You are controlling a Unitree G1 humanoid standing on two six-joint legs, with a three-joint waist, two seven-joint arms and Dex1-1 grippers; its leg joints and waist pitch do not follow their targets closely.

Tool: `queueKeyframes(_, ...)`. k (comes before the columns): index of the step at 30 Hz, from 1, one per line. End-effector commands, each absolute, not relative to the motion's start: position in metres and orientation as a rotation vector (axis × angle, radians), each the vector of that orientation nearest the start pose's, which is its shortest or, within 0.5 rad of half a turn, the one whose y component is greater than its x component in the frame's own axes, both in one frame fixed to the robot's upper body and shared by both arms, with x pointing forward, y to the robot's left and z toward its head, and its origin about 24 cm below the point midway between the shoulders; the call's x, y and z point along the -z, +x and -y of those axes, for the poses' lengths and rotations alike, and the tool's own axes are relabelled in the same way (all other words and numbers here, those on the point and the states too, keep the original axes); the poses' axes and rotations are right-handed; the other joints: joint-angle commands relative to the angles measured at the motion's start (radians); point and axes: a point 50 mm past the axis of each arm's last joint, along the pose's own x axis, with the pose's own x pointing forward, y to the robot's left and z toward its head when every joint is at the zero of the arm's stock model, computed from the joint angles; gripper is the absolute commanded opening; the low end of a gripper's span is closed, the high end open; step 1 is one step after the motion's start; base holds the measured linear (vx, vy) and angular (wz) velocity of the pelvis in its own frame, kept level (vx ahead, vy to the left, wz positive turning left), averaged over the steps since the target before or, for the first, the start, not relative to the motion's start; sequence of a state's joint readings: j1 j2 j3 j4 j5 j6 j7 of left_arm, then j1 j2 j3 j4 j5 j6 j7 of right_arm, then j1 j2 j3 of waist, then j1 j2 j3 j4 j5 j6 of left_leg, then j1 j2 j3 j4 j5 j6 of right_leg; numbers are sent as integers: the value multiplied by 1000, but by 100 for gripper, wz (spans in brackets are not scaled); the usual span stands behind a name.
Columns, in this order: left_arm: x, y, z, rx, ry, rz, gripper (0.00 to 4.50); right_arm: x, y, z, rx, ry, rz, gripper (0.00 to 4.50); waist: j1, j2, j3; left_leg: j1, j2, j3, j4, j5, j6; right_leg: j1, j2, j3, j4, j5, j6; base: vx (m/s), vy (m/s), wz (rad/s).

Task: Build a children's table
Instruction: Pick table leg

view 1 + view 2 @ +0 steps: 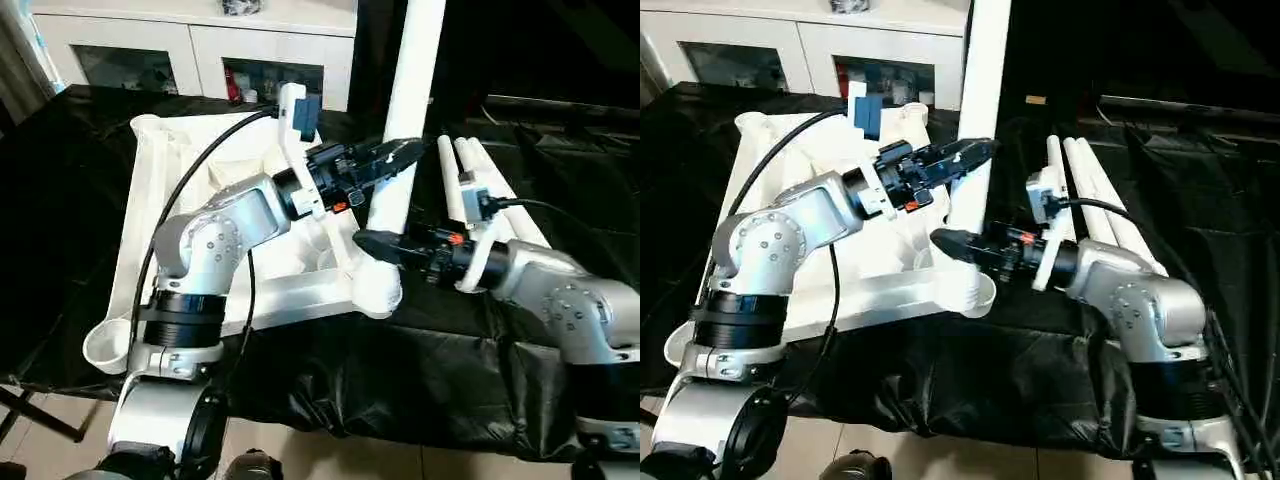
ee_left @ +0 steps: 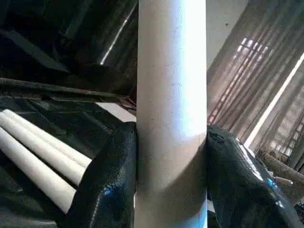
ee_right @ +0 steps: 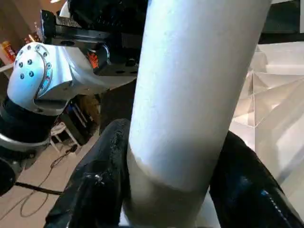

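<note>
You are gripping the upright leg with both tools. Your left gripper is clamped on it, one black finger pressing each side of the white tube. Your right gripper is sitting just below the left one on the same leg, near its flared foot, with a finger lying along each flank of the tube; whether it is squeezing firmly or only cupping the leg is hard to say.

The leg is being held above the near corner socket of the white tabletop, which is lying upside down on the black-covered work table, reaching away from your left gripper toward the cabinet. Its ribbed underside is showing beside your right gripper in the right wrist view.

Just beyond your right gripper, the spare legs are lying side by side on the black cover, apart from the tabletop. A black cable is looping over your left forearm, and the blue-and-white camera mount is rising above the left wrist. Behind the work table, a white cabinet with glass doors is standing against the wall.

The top of the held leg is running out of the frame, your left forearm is covering much of the tabletop's middle, and the leg's lower end is showing below your right gripper, not seated in the socket.
</note>
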State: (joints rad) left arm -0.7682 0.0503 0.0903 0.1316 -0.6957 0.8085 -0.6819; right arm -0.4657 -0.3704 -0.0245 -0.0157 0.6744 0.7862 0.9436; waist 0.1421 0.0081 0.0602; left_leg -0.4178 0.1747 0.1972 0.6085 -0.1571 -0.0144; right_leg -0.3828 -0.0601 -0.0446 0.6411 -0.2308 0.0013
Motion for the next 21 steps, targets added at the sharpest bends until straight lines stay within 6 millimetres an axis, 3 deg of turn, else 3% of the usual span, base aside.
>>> queueKeyframes(1, -198, 321, -50, 1235, -555, -48, 184, -138, 289, 127, -1229, 325, -211, 199, -2, -4, -79, 42, 61, -33, -63, -120, 1, 39, -92, 42, -74, -2, -224, 0, 0, 0)
queueKeyframes(3, -197, 322, -49, 1205, -537, -59, 254, -138, 289, 124, -1210, 314, -202, 198, -2, -4, -78, 43, 61, -33, -64, -120, 0, 37, -90, 42, -73, -1, -222, 0, 0, 0)
queueKeyframes(7, -193, 327, -45, 1074, -389, -41, 275, -138, 292, 120, -1151, 286, -192, 195, -2, -1, -78, 43, 65, -36, -66, -124, -7, 37, -91, 43, -74, 3, -211, 0, 0, 0)
queueKeyframes(9, -187, 332, -41, 964, -238, -43, 285, -136, 295, 118, -1110, 270, -190, 191, -5, -4, -77, 44, 66, -37, -69, -133, -16, 37, -90, 45, -78, -12, -182, 0, 0, 0)
queueKeyframes(12, -182, 336, -38, 871, -190, -66, 285, -133, 299, 115, -1059, 257, -193, 190, -7, 1, -78, 43, 64, -37, -69, -136, -31, 37, -91, 45, -77, -18, -174, 0, 0, 0)
queueKeyframes(14, -182, 338, -37, 817, -227, -79, 285, -131, 302, 114, -1016, 250, -193, 190, -9, -2, -79, 41, 62, -36, -67, -132, -38, 38, -91, 44, -74, 2, -186, 0, 0, 0)
queueKeyframes(15, -182, 339, -37, 796, -234, -81, 269, -131, 302, 114, -1001, 254, -192, 190, -8, 3, -79, 42, 60, -36, -66, -136, -35, 38, -90, 44, -76, 0, -189, 0, 0, 0)
queueKeyframes(20, -187, 343, -39, 728, -301, -49, 241, -132, 304, 113, -952, 250, -179, 190, -9, 1, -79, 41, 60, -36, -66, -138, -29, 39, -88, 44, -77, 11, -193, 0, 0, 0)
queueKeyframes(21, -187, 341, -37, 741, -313, -44, 215, -133, 305, 112, -946, 249, -176, 190, -9, 3, -80, 42, 60, -37, -65, -135, -27, 38, -88, 44, -76, 18, -193, 0, 0, 0)
